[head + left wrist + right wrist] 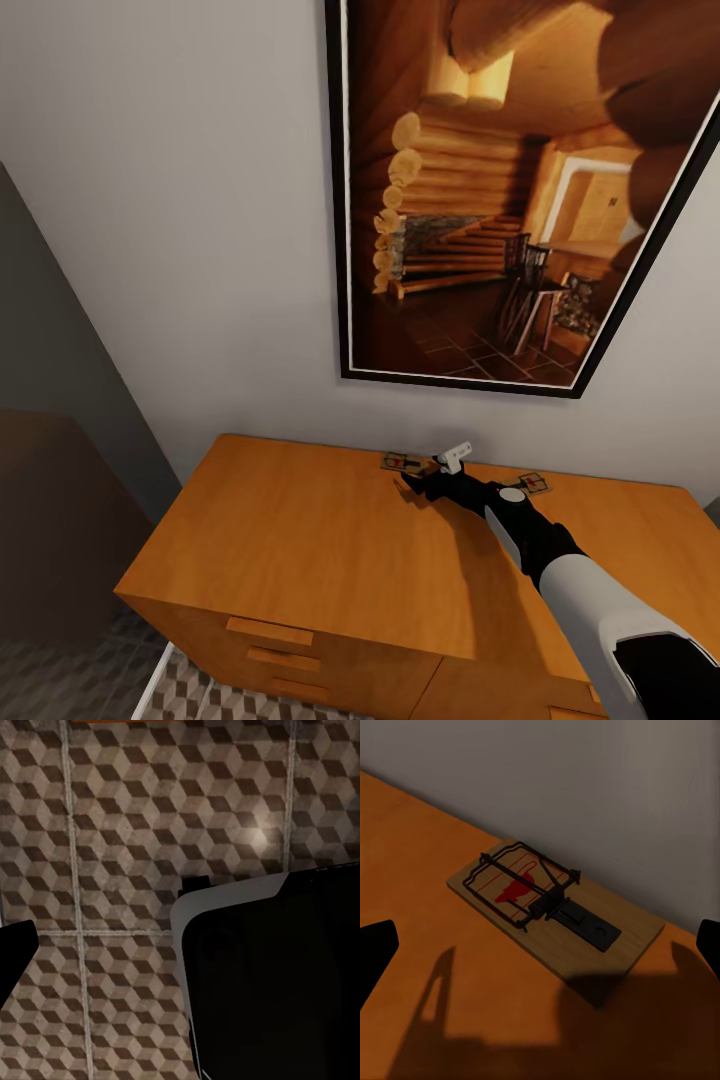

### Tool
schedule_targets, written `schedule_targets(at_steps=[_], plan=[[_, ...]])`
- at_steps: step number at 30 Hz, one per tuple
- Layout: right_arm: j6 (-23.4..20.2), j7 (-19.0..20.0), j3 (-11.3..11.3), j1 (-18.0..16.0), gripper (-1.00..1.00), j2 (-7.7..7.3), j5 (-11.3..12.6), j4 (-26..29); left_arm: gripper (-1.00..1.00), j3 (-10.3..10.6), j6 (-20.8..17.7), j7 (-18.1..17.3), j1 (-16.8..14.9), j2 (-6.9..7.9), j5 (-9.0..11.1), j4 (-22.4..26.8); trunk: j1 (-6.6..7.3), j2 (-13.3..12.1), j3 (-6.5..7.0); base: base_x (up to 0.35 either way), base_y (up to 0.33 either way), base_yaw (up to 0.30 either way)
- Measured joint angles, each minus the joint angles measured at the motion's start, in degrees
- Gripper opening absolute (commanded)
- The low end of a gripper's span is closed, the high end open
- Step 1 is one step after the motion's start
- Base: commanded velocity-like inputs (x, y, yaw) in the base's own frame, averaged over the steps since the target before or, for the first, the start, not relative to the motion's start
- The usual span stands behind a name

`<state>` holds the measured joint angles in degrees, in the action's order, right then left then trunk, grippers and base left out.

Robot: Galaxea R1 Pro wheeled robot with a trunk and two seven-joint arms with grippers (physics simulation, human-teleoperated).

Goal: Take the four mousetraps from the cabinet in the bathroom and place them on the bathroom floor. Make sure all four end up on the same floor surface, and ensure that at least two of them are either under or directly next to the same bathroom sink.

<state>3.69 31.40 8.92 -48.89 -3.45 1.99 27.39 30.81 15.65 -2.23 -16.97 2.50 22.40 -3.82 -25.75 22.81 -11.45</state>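
Right gripper (425, 487) sitting low over the cabinet (300, 540) top, centre-right of the head view, jaws spread wide. In the right wrist view only the two dark fingertips (375, 952) poke in at the far left and right edges, with the mousetrap (556, 909) square between them, lying flat near the wall (585, 787).

Looks like the reach-and-grab step for the first trap. To do it well: come down so the jaws straddle the wooden board across its short sides, not the wire bar or the spring. Board is thin and flat on the top, so probably needs the fingertips almost scraping the wood before closing, otherwise just a slide toward the wall. Worth keeping clear of the wall on the far side too.

Second mousetrap (533, 483) further right in the head view, also on the cabinet top near the wall, partly behind the arm. Only two spotted; other two can't be found from here.

Containers: cabinet drawers (270, 632) at the bottom of the head view look closed, contents unknown.

Left gripper: dark bits at the left edge and lower right of the left wrist view over the cube-pattern bathroom floor (135, 810); can't tell whether open or closed.
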Motion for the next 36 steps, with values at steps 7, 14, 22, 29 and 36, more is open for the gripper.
schedule_targets(at_steps=[7, 14, 22, 29, 36], plan=[[0.0, 0.01, 0.04, 0.0, 1.0, 0.0, 0.0, 0.0, 1.0, 0.0, 0.0, 0.0, 0.0, 0.0, 0.01, 0.0, 0.0, 0.0, 0.0, 0.0, 0.0, 0.0], [0.0, 0.08, 0.05, 0.0, 1.0, 0.0, 0.0, 0.0, 1.0, 0.0, 0.0, 0.0, 0.0, 0.0, 0.02, 0.0, 0.0, 0.0, 0.0, 0.0, 0.0, 0.0], [0.0, 0.15, 0.05, 0.0, 1.0, 0.0, 0.07, 0.0, 1.0, 0.0, 0.0, 0.0, 0.0, 0.0, 0.01, 0.0, 0.0, 0.0, 0.0, 0.0, 0.0, 0.0], [0.0, 0.18, 0.05, 0.0, 1.0, 0.0, 0.08, 0.0, 1.0, 0.0, 0.0, 0.0, 0.0, 0.0, -0.01, 0.0, 0.0, 0.0, 0.0, 0.0, 0.0, 0.0], [0.06, 0.19, 0.05, 0.0, 1.0, 0.0, 0.07, 0.0, 1.0, 0.0, 0.0, 0.0, 0.0, 0.0, 0.0, 0.0, 0.0, 0.0, 0.0, 0.003, 0.0, 0.0]])
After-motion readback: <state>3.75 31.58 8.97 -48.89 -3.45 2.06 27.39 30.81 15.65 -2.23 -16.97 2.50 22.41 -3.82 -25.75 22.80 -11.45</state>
